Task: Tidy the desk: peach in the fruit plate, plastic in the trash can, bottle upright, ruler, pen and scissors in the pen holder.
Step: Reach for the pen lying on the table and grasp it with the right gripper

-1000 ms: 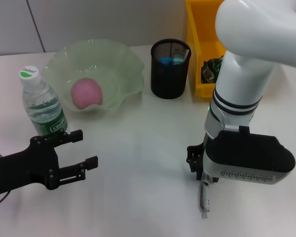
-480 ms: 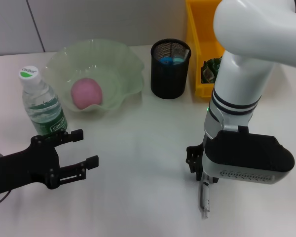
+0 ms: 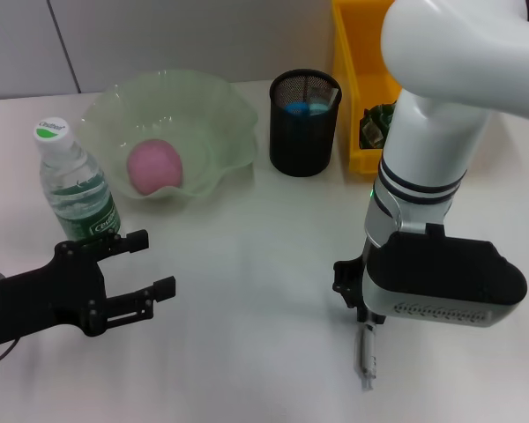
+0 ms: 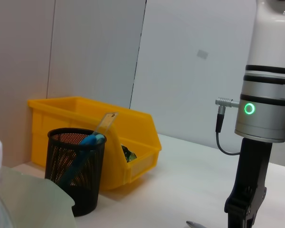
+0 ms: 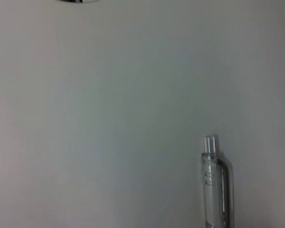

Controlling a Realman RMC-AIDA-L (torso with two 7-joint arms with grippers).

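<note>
The pink peach [image 3: 154, 166] lies in the pale-green fruit plate [image 3: 225, 106]. Left of the plate, the bottle [image 3: 75, 189] stands upright. The black mesh pen holder [image 3: 304, 132] holds the blue scissors [image 3: 301, 108] and the clear ruler [image 4: 106, 124]. Crumpled plastic [image 3: 377, 125] lies in the yellow trash can [image 3: 353, 62]. At the front right of the desk [image 3: 247, 264] the pen [image 3: 367, 357] lies flat, its upper end right under my right gripper [image 3: 360, 308]. The right wrist view shows the pen [image 5: 217, 185] on bare desk. My left gripper [image 3: 154, 263] hangs open and empty in front of the bottle.
My bulky right arm [image 3: 432, 176] stands between the pen and the trash can. The trash can sits just to the right of the pen holder at the back. A grey wall runs behind the desk.
</note>
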